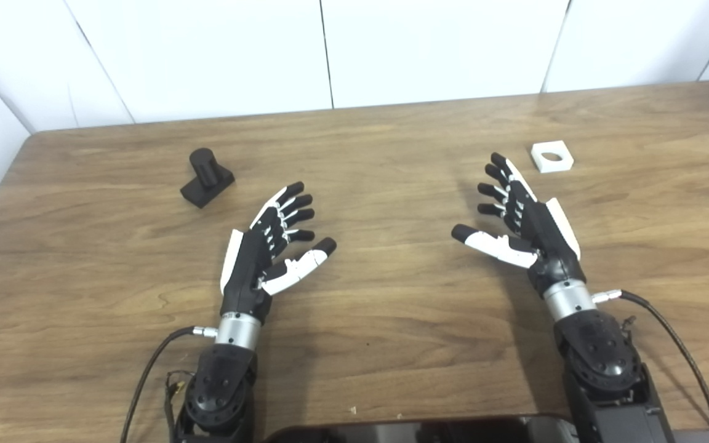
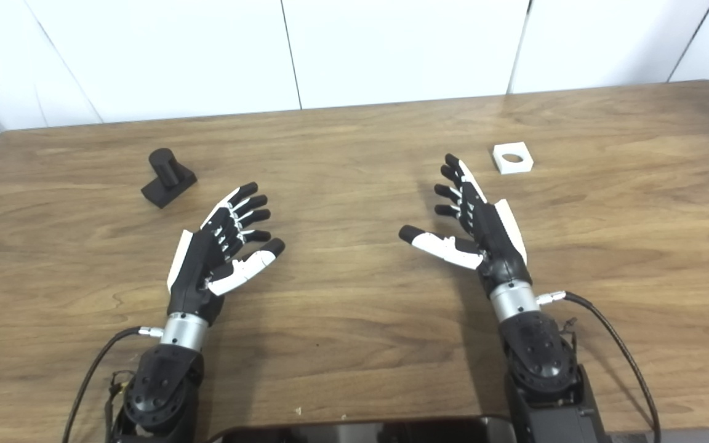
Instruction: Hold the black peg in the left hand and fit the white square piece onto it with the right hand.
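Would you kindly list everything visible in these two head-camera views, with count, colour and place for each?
black peg: one, black, short round post on a block base, far left of the table, free of both hands
white square piece: one, white with a round hole, lying flat at far right, just beyond the right fingertips
table: one, brown wood grain, fills the view
wall panels: white, behind the far edge
dark object: one, black and glossy, at the bottom edge; cannot tell what it is
left hand: one, black and white, open, holding nothing
right hand: one, black and white, open, holding nothing
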Motion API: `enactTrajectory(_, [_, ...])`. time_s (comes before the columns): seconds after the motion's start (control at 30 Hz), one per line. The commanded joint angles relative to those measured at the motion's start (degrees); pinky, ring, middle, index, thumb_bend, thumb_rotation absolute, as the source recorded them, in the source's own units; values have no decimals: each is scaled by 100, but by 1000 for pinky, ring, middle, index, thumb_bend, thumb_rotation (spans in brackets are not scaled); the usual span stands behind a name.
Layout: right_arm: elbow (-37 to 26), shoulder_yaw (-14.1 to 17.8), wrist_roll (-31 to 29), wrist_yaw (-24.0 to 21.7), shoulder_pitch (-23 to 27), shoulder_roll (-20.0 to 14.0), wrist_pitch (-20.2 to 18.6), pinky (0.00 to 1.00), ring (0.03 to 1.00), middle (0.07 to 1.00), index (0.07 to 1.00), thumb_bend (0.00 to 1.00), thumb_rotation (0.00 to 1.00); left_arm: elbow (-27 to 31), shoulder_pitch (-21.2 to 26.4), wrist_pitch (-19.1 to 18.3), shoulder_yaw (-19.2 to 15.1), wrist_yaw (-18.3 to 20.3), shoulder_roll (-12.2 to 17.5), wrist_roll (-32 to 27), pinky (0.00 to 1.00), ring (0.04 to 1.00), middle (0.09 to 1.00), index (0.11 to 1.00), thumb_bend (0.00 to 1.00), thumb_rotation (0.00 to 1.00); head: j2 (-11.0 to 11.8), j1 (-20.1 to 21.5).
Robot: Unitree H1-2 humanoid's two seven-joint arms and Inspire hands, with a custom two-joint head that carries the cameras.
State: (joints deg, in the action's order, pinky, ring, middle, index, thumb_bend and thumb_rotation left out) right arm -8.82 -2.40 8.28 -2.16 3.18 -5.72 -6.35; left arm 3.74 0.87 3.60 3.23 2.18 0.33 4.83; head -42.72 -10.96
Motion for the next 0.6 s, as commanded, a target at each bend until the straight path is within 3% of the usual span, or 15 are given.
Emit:
enactTrajectory(0.0, [-66,78,-103,-3,163,-53,193,790,882,948,970,854,362,7,159,197,32,-78,-64,42,647,777,835,868,693,237,99,-423])
enactTrajectory(0.17, [123,214,-337,-94,97,-209,439,810,893,957,981,838,358,-195,159,304,132,-208,-224,225,639,760,826,875,733,258,288,-939])
enactTrajectory(0.4, [382,318,-531,-152,59,-339,728,800,878,944,960,878,372,-401,204,461,166,-325,-325,320,624,759,819,870,741,241,388,-1061])
enactTrajectory(0.57, [319,333,-576,-174,31,-361,697,775,859,937,955,881,368,-423,198,521,183,-347,-332,342,629,759,816,861,763,251,406,-1027])
